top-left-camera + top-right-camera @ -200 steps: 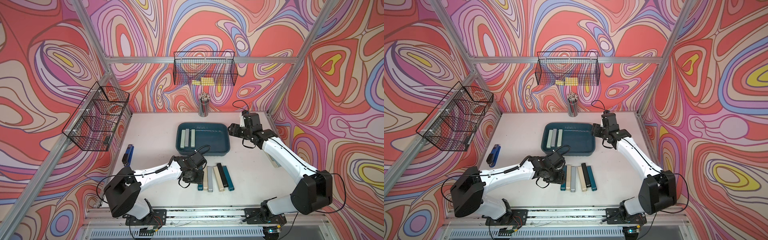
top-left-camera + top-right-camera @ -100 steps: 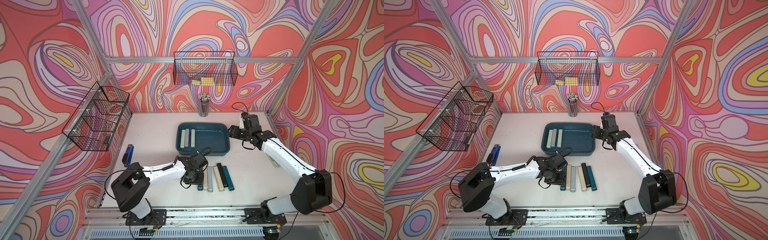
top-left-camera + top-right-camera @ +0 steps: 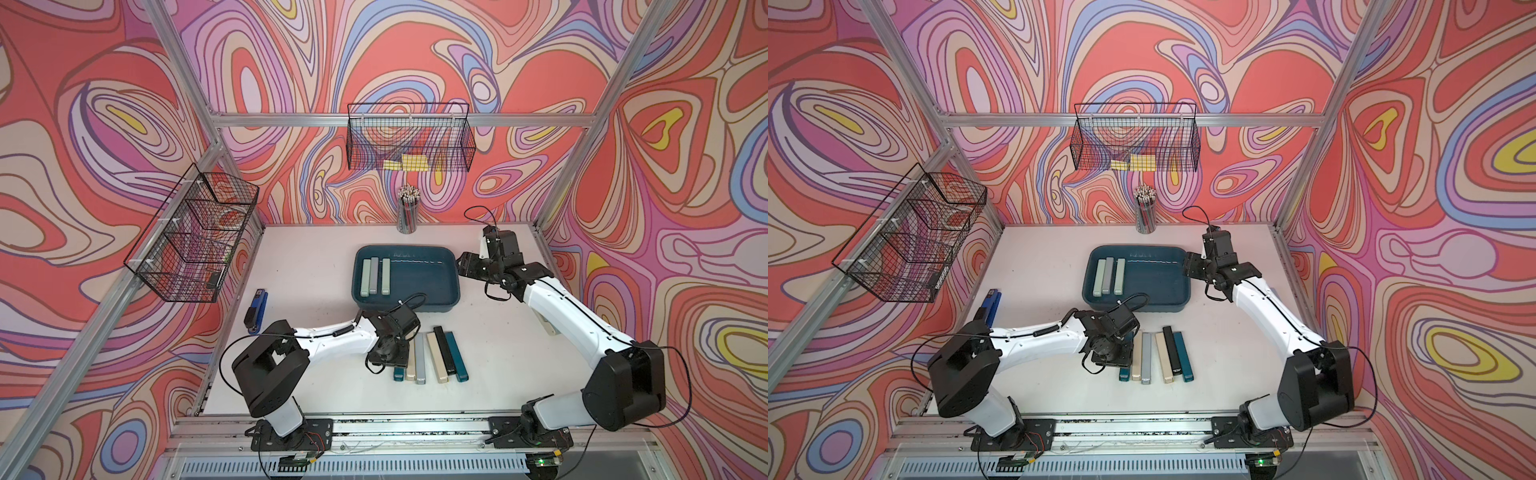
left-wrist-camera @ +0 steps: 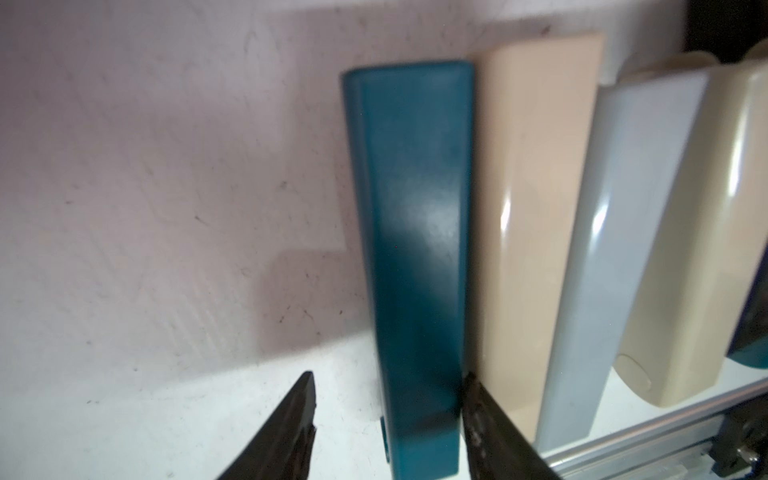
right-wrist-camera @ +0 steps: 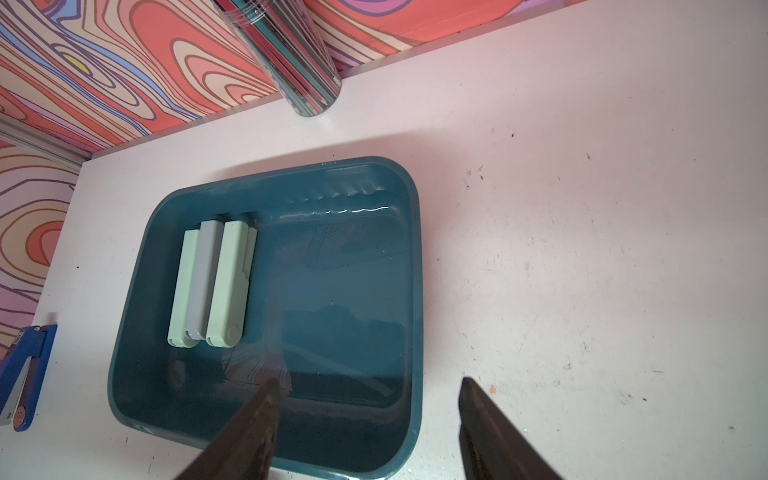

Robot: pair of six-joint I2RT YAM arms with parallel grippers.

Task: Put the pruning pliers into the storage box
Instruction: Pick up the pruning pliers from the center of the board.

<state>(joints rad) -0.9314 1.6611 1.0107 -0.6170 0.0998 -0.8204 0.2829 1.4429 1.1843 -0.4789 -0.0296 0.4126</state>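
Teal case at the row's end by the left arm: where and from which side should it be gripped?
Pinch the teal case across its narrow width, descending from above. It lies flat, one long side free, the other tight against the beige case, so one finger of the left gripper must wedge into that seam.

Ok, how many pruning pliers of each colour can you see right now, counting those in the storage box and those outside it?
Pale green pliers: 2, both in the storage box
Grey pliers: 2, one in the box
Teal pliers: 2
Beige pliers: 2
Black pliers: 1
Total: 9
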